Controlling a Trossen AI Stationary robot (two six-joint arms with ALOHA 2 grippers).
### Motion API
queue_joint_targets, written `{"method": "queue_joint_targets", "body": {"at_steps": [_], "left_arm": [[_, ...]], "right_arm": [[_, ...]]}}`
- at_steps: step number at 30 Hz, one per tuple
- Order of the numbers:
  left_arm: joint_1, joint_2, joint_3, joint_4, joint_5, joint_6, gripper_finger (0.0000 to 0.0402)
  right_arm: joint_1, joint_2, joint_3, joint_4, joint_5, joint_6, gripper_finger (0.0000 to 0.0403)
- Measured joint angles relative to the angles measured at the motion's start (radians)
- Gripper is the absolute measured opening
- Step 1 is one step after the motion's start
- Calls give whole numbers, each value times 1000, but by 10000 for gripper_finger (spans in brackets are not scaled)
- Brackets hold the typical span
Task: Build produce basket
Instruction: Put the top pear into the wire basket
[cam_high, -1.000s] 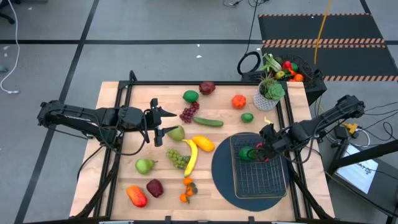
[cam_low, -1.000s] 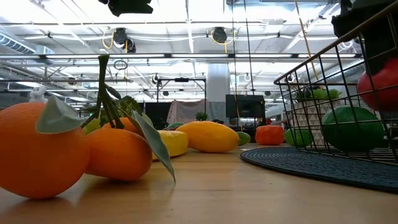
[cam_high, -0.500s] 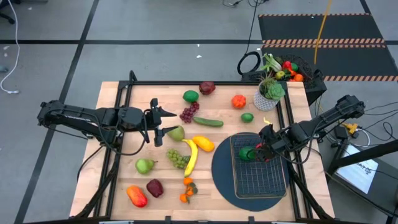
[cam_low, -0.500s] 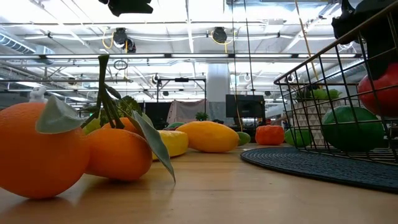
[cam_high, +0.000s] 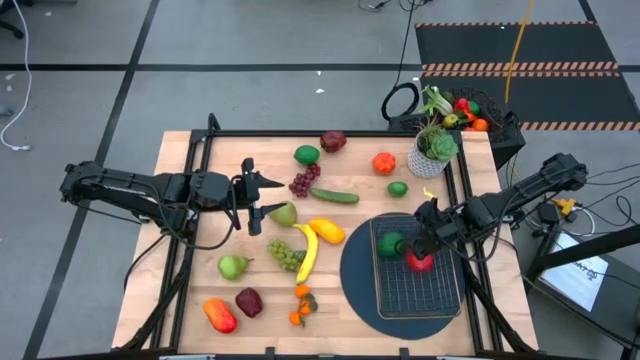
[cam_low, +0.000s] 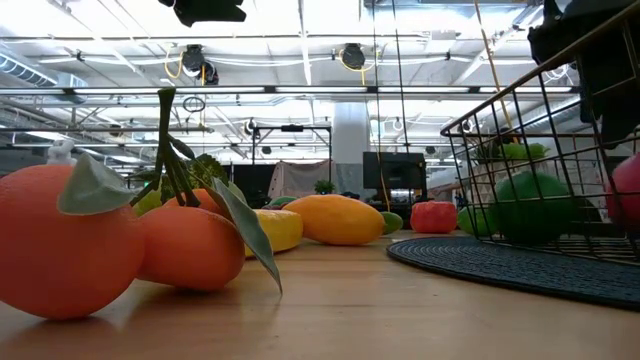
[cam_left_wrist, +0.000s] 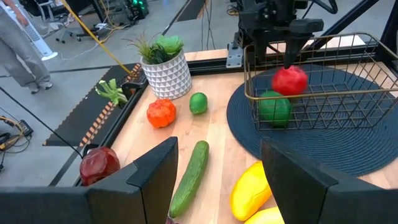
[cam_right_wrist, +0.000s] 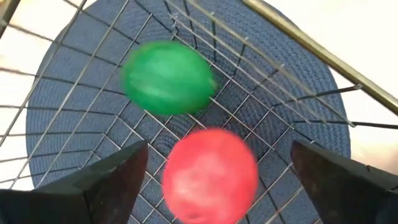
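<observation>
Now that the right gripper (cam_high: 424, 241) has spread its fingers wide, the red apple (cam_high: 420, 261) it held a second ago has dropped free and lies in the basket (cam_high: 440, 296), just beside the green fruit (cam_high: 390, 243) already there. The gripper hangs empty just above the basket's far end. The basket sits on a dark round mat (cam_high: 355, 280). That makes two pieces delivered, by the look of it. Left of the basket, the banana (cam_high: 306, 252), grapes (cam_high: 284, 256), cucumber (cam_high: 334, 196) and other produce lie loose on the table. Farther left, the left gripper (cam_high: 252, 198) waits half open, holding nothing
</observation>
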Motion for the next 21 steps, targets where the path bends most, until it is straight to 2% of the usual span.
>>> {"method": "queue_joint_targets", "body": {"at_steps": [4, 9, 14, 21], "left_arm": [[0, 0, 0, 0, 0, -1, 228], [0, 0, 0, -3, 0, 2, 228], [0, 0, 0, -4, 0, 5, 228], [0, 0, 0, -3, -48, 55, 228]], "right_arm": [[-7, -7, 19, 54, 1, 0, 382], [1, -10, 51, 260, 50, -54, 380], [21, -5, 56, 487, 185, -193, 380], [51, 36, 56, 594, 505, -474, 380]]}}
